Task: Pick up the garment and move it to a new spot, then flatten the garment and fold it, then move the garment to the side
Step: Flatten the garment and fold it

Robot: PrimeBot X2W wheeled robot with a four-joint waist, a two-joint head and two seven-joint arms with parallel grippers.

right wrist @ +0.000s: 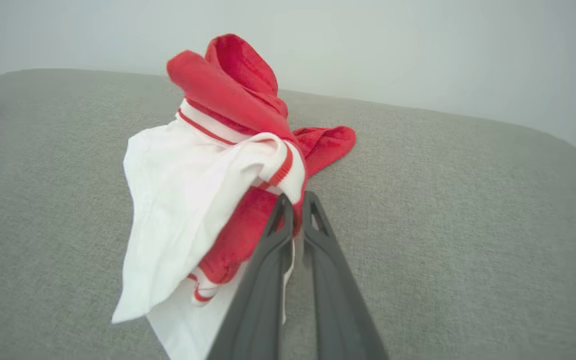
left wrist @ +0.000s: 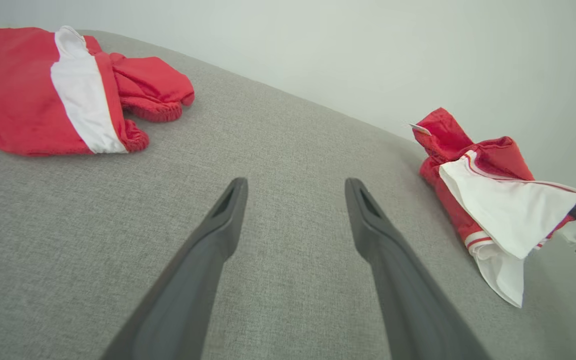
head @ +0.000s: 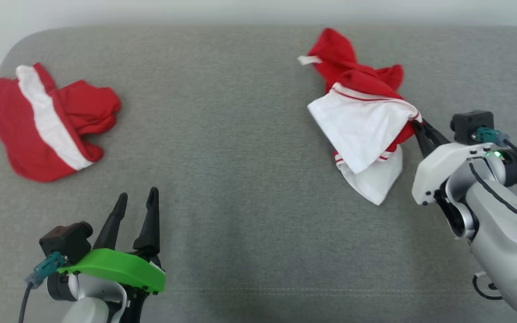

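Observation:
A crumpled red and white garment hangs lifted at the right of the grey surface, its far red end trailing on the cloth. My right gripper is shut on the garment's edge near a red-striped white hem; the same garment shows at the right of the left wrist view. My left gripper stands open at the lower left, nothing between its fingers, well apart from both pieces of clothing.
A second red garment with a white band lies bunched at the far left of the grey padded surface. A pale wall runs behind the rounded far edge.

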